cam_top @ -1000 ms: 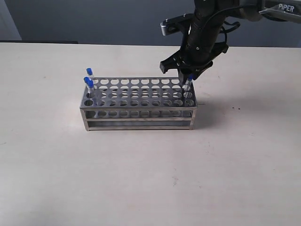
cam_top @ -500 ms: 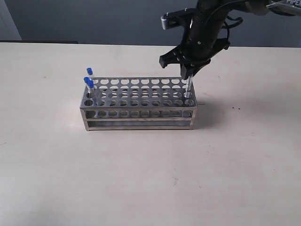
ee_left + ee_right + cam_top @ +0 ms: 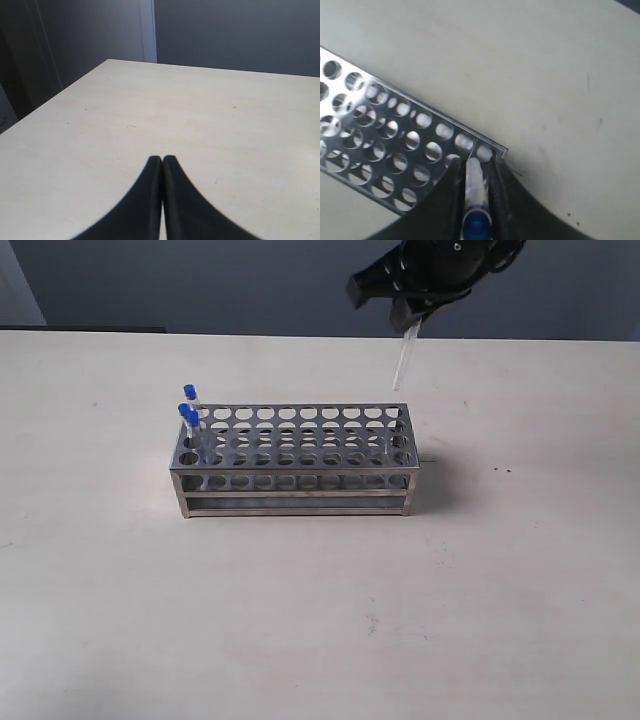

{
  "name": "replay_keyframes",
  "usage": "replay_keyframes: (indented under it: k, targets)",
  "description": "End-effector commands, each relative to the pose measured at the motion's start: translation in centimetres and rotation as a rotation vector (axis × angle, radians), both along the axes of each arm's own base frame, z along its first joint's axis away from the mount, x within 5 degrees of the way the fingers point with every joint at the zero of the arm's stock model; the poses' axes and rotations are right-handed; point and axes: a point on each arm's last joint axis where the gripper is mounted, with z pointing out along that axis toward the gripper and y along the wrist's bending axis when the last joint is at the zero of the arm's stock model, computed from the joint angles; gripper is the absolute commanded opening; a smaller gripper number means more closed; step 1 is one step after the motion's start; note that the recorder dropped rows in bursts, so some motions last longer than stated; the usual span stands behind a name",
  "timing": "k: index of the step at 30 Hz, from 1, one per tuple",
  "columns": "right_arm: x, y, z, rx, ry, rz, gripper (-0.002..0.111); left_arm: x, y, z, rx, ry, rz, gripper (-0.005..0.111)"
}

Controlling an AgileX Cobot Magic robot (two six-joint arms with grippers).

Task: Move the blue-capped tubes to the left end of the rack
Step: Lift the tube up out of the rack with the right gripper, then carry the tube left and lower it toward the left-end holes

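Outside view, step in hand: the right claw (image 3: 412, 310) is carrying one tube (image 3: 402, 360) high above the far right corner of the rack (image 3: 290, 472). The tube is hanging clear of the holes and tilting slightly.
Outside view, the others: blue-capped tubes (image 3: 188, 412) are standing in the left end of the rack. Two caps are showing plainly, and a third may be overlapping them.
Outside view, next move: by my reading, the carried tube is needing a trip leftward along the rack. It should stop over a free hole beside the standing ones and go straight down, tip lined up with the hole.
Outside view, look: the rack is gleaming steel, a long box with rows of round holes and open sides. The table (image 3: 120, 590) is looking pale and matte.
Left wrist view, left claw (image 3: 162, 162): its two dark curved fingers (image 3: 145, 200) are pressing together with nothing between them, hovering over bare table. No rack is showing here.
Right wrist view, grip: the right claw's black fingers are squeezing the tube just below its cap (image 3: 476, 227).
Right wrist view, look: the tube is showing as thin, smooth, clear plastic, with its lower end pointing toward the rack's corner holes. The cap is glowing bright blue.
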Motion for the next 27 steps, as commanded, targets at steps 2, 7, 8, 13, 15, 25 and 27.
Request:
replay_keyframes:
  k: [2, 7, 8, 13, 15, 25, 27]
  targets:
    - [-2.7, 3.9, 1.5, 0.141, -0.038, 0.183, 0.000, 0.1, 0.0, -0.1, -0.007, -0.002, -0.005, 0.000]
    - [-5.0, 8.7, 0.5, 0.190, -0.054, 0.306, -0.001, 0.1, 0.0, -0.1, -0.007, -0.002, -0.005, 0.000]
    - [-5.5, 9.8, 0.2, 0.187, -0.046, 0.332, -0.001, 0.1, 0.0, -0.1, -0.007, -0.002, -0.005, 0.000]
    - [-7.0, 13.8, -0.1, 0.177, -0.050, 0.431, -0.001, 0.1, 0.0, -0.1, -0.007, -0.002, -0.005, 0.000]
    - [-7.1, 14.8, -0.6, 0.164, -0.035, 0.452, -0.001, 0.1, 0.0, -0.1, -0.007, -0.002, -0.005, 0.000]
    - [-6.8, 16.3, -3.9, 0.122, 0.081, 0.466, -0.001, 0.1, 0.0, -0.1, -0.007, -0.002, -0.005, 0.000]
    - [-6.8, 16.5, -4.2, 0.121, 0.087, 0.468, -0.001, 0.1, 0.0, -0.1, -0.007, -0.002, -0.005, 0.000]
